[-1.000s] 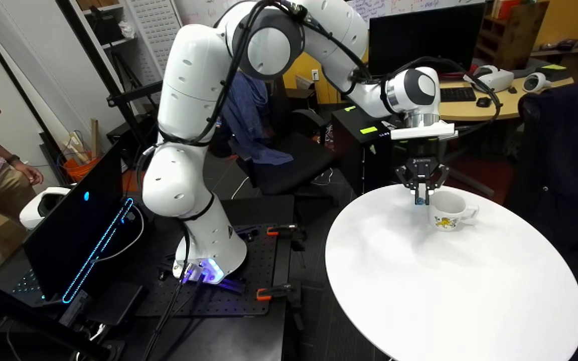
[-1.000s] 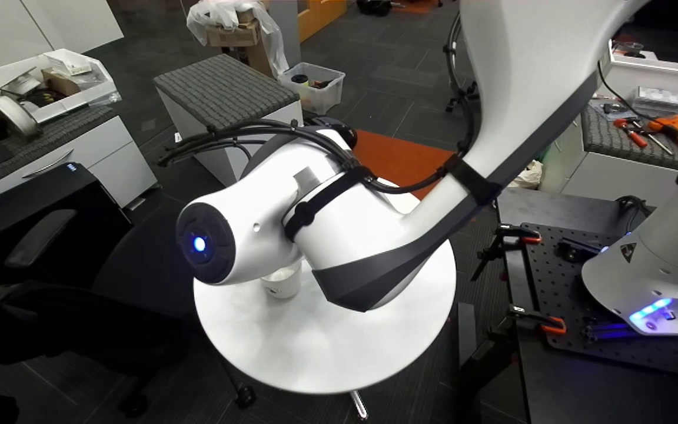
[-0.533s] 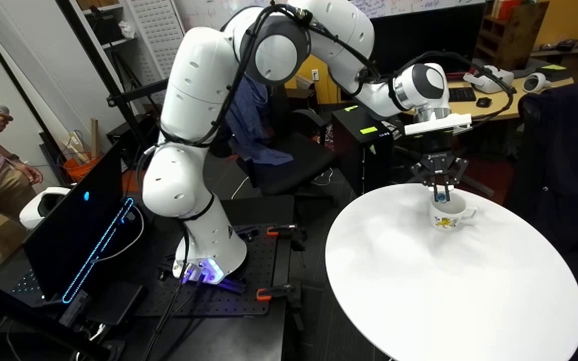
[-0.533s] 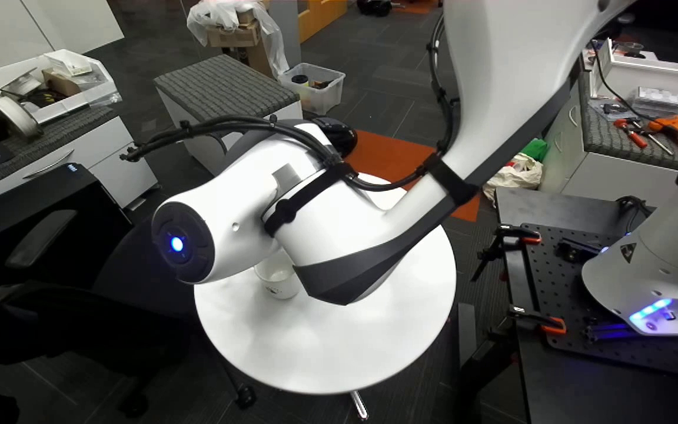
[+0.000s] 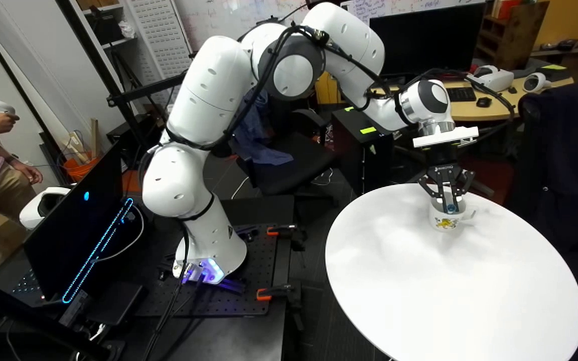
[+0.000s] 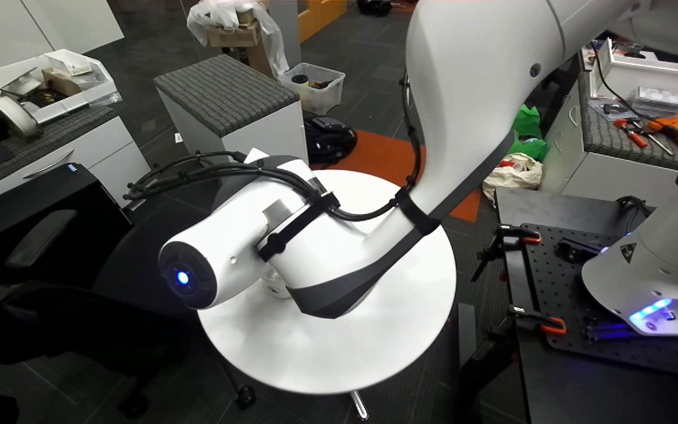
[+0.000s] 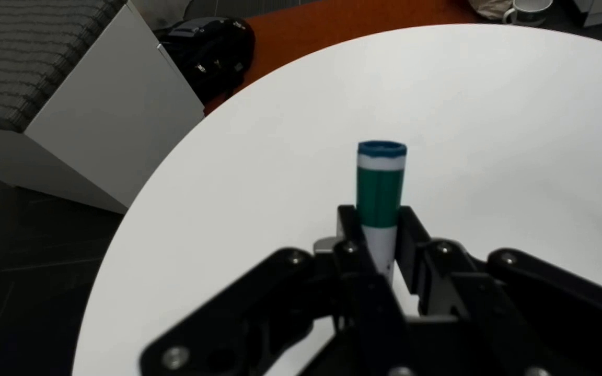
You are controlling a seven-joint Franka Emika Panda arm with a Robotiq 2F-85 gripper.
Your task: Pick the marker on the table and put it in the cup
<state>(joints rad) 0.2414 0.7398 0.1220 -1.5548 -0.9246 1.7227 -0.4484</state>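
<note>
The cup (image 5: 444,222), cream-white with a yellow animal print and a side handle, stands upright on the round white table (image 5: 449,301). In an exterior view it also shows partly behind the arm (image 6: 277,288). My gripper (image 5: 449,204) points well aslant, its fingertips overlapping the cup's opening; how deep they are inside I cannot tell. In the wrist view my gripper (image 7: 375,215) is shut on the marker (image 7: 380,190), which is white with a green band and blue end. The marker's blue end also shows in an exterior view (image 5: 451,209), at the cup's mouth.
A white mug-like thing (image 7: 528,11) with a handle shows beyond the table edge in the wrist view. A dark jacket-draped chair (image 5: 565,160) stands beside the table. A tan desk (image 5: 469,112) with a monitor is behind. A black backpack (image 6: 328,139) lies near a cabinet.
My gripper has moved right in an exterior view, from beside the cup to over it. The marker has stayed in the fingers. The cup has not moved.
</note>
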